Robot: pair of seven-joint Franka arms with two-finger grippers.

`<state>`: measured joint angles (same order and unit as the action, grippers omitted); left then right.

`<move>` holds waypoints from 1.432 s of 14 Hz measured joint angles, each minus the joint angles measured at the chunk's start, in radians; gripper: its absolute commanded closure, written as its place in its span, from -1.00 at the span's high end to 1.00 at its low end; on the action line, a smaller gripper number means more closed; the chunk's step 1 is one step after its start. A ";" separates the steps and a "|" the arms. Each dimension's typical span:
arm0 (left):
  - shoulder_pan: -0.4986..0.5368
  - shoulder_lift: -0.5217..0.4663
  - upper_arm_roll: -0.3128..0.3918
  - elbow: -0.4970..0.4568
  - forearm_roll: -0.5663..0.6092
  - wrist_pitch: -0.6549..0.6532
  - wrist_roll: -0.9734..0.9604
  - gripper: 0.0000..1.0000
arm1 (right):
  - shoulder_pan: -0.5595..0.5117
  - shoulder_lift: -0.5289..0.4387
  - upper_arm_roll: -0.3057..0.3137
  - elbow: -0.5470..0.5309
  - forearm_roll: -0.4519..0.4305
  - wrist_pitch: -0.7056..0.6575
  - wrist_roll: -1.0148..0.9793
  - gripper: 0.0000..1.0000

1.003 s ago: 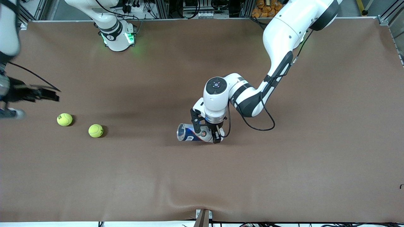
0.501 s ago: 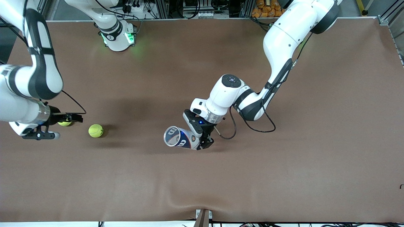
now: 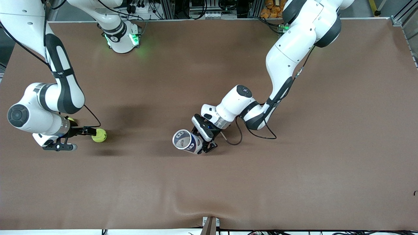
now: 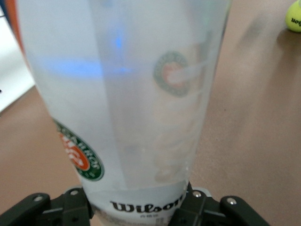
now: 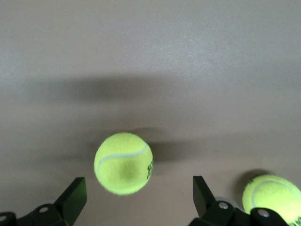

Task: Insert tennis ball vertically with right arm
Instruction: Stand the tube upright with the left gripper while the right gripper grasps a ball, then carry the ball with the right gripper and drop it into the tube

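**Clear can gripped, balls on the mat**

Brown matting is covering the table (image 3: 294, 179) in the front view. The left gripper (image 3: 206, 146) is clamping a clear tennis-ball can (image 3: 186, 142) by its base, mouth tilting up; nothing is showing inside. The right gripper (image 3: 76, 138) is spreading wide beside one tennis ball (image 3: 99, 135); a second ball (image 3: 71, 119) is peeking past the right arm's wrist. Two balls, one can.

Left wrist view: the can (image 4: 127, 94) is filling the picture, fingers (image 4: 70, 207) pressing its base.

Right wrist view: one ball (image 5: 123, 163) is lying just ahead of the open fingers (image 5: 73, 197); the other (image 5: 273, 197) is sitting beside them.
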<state>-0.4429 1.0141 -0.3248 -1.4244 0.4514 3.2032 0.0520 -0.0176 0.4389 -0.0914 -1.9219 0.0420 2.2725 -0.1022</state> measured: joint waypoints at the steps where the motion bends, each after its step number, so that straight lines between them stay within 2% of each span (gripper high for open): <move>1: -0.003 0.004 -0.001 0.000 0.000 0.000 -0.018 0.27 | 0.000 0.009 0.000 -0.010 0.000 0.024 0.000 1.00; 9: -0.038 0.005 -0.004 -0.017 0.000 0.071 -0.088 0.28 | 0.019 0.041 0.008 -0.038 0.012 0.066 0.009 1.00; 11: -0.038 0.012 -0.003 -0.030 0.000 0.081 -0.088 0.28 | 0.019 0.050 0.008 -0.057 0.016 0.116 0.010 1.00; 12: -0.038 0.016 -0.003 -0.034 0.000 0.086 -0.088 0.28 | 0.019 0.059 0.008 -0.072 0.016 0.158 0.010 0.81; 15: -0.043 0.032 -0.003 -0.043 0.000 0.092 -0.088 0.28 | 0.020 0.090 0.008 -0.087 0.016 0.215 0.010 -0.43; 16: -0.044 0.040 -0.003 -0.044 0.000 0.097 -0.088 0.28 | 0.021 0.091 0.008 -0.086 0.016 0.218 0.010 -0.70; 18: -0.049 0.054 -0.003 -0.045 0.000 0.111 -0.088 0.28 | 0.027 0.088 0.009 -0.058 0.018 0.168 0.011 -0.76; 20: -0.066 0.068 0.000 -0.045 0.000 0.138 -0.083 0.28 | 0.033 0.082 0.009 0.044 0.051 -0.036 0.019 -0.76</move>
<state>-0.5087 1.0819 -0.3247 -1.4697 0.4517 3.3411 -0.0312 0.0155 0.5205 -0.0821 -1.8781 0.0930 2.2361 -0.0827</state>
